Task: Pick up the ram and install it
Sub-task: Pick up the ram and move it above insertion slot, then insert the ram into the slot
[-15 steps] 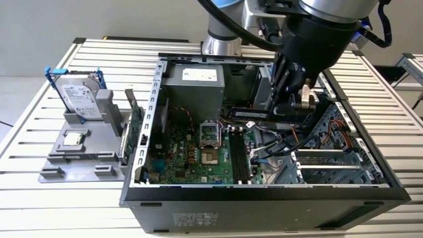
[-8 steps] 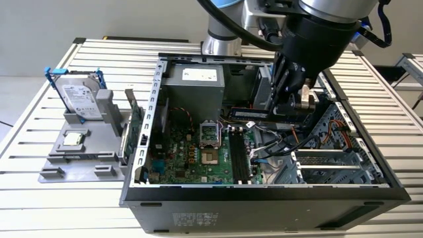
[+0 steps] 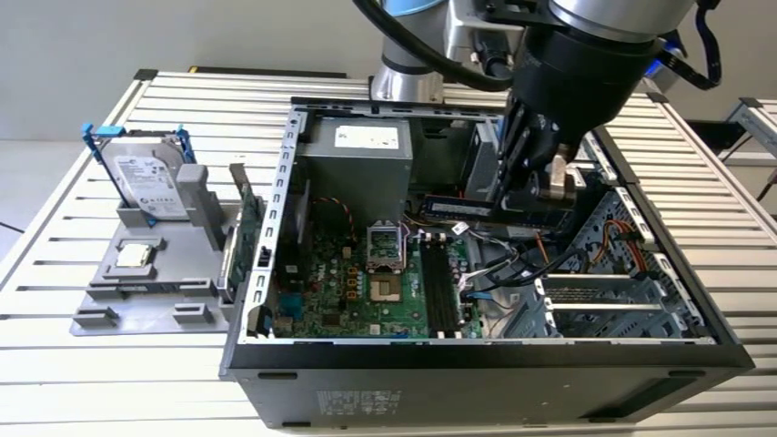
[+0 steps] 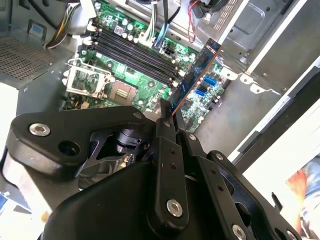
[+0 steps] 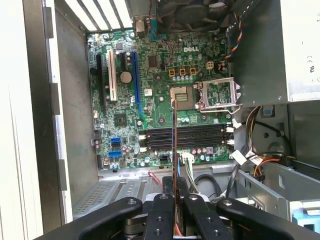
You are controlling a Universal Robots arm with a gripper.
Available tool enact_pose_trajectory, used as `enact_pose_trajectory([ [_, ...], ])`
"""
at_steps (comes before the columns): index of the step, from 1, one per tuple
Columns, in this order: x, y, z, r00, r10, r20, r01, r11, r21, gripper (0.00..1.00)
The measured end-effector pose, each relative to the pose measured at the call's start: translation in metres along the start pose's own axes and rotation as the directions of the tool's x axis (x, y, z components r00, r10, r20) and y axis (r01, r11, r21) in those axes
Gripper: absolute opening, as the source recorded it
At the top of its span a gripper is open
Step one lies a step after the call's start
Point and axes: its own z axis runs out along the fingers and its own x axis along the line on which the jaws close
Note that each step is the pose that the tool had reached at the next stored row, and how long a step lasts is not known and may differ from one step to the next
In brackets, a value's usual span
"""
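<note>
My gripper (image 3: 541, 195) hangs inside the open computer case (image 3: 486, 350), shut on the ram (image 3: 483, 208), a long thin circuit-board stick held level above the motherboard (image 3: 352, 291). In the second wrist view the ram (image 4: 196, 76) sticks out from between my fingertips (image 4: 165, 111), its gold contact edge turned towards the board. Seen edge-on in the first wrist view, the ram (image 5: 174, 150) is a thin line running out of my gripper (image 5: 174, 196). It crosses over the black memory slots (image 5: 185, 137). Those slots (image 3: 439, 291) lie below it, apart from it, beside the open processor socket (image 3: 384, 246).
A grey parts tray (image 3: 146, 305) stands at the exterior view's left, holding a silver hard drive (image 3: 152, 177) in a blue frame, a processor (image 3: 134, 255) and an upright green expansion card (image 3: 249, 228). The power supply (image 3: 356, 168), loose cables (image 3: 510, 269) and the drive cage (image 3: 607, 300) crowd the case.
</note>
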Motion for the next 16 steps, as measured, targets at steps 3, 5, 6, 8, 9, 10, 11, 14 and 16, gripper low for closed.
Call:
enact_pose_trajectory([
  [3,0.0,0.0,0.0,0.9997,0.024,0.0011,-0.024,0.9997,0.0,0.0],
  [5,0.0,0.0,0.0,0.9992,0.04,0.0019,-0.04,0.9992,0.0001,0.0],
  [6,0.0,0.0,0.0,0.9988,0.049,0.0023,-0.049,0.9988,0.0001,0.0],
  [8,0.0,0.0,0.0,0.9976,0.068,0.0033,-0.068,0.9977,0.0,0.0],
  [9,0.0,0.0,0.0,0.9969,0.079,0.0038,-0.079,0.9969,0.0,0.0],
  [10,0.0,0.0,0.0,0.996,0.089,0.0043,-0.089,0.996,0.0,0.0],
  [11,0.0,0.0,0.0,0.9949,0.1,0.0049,-0.1,0.995,0.0,0.0],
  [14,0.0,0.0,0.0,0.9911,0.133,0.0064,-0.133,0.9911,-0.0001,0.0],
  [16,0.0,0.0,0.0,0.9879,0.155,0.0075,-0.155,0.9879,-0.0002,0.0],
])
